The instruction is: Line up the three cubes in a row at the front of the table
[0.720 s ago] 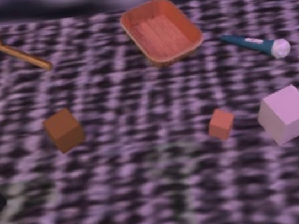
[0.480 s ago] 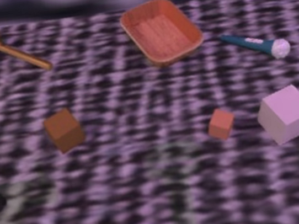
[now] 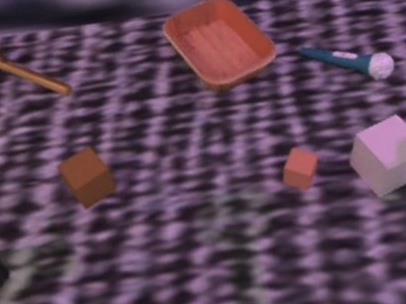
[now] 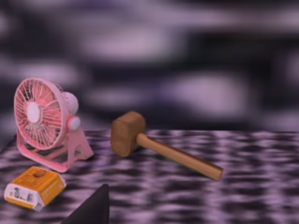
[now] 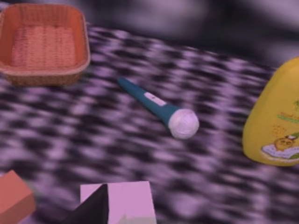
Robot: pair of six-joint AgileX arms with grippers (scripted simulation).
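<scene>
Rendered simulation tabletop; woven-pattern table point(image 3: 205, 273), blurred synthetic backdrop.

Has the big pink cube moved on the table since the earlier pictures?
No. In the top view the pale pink-lilac cube keeps its place relative to the small salmon-orange cube; only a shadow now falls on its left and front part.
</scene>
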